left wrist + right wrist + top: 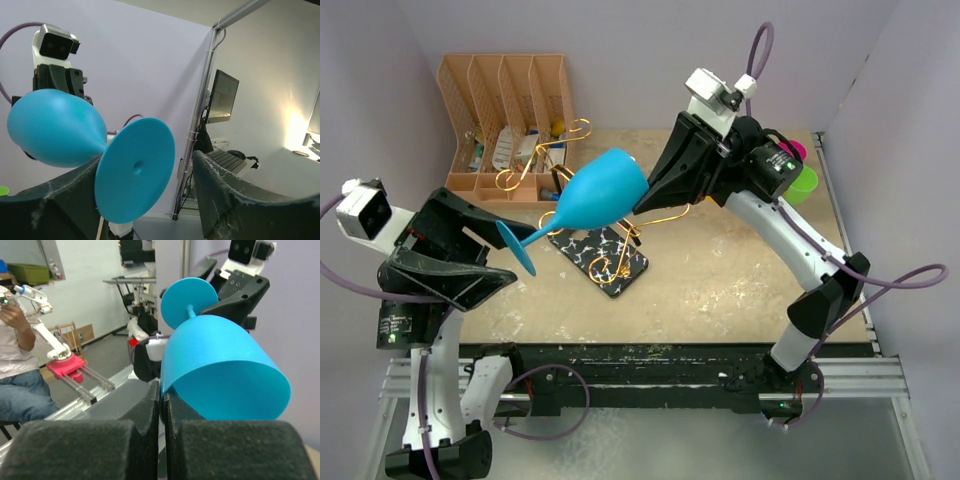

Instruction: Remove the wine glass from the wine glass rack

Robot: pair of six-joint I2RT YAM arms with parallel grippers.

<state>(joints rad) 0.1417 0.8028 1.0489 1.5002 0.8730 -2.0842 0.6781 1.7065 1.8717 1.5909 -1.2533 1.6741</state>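
Observation:
The blue wine glass (605, 190) hangs tilted in the air above the wine glass rack (602, 260), whose gold wire arms rise from a black veined base. My right gripper (642, 204) is shut on the rim of the bowl. In the right wrist view its fingertips (164, 390) pinch the rim's edge of the wine glass (225, 375). My left gripper (520, 252) stands open at the glass's foot. In the left wrist view the round foot (135, 170) sits between the spread fingers (225, 195), close against the left one.
An orange-brown file organiser (505, 110) holding small items stands at the back left. A green cup (806, 184) and a pink cup (793, 150) sit behind the right arm. Bare tabletop (720, 290) lies in front of the rack.

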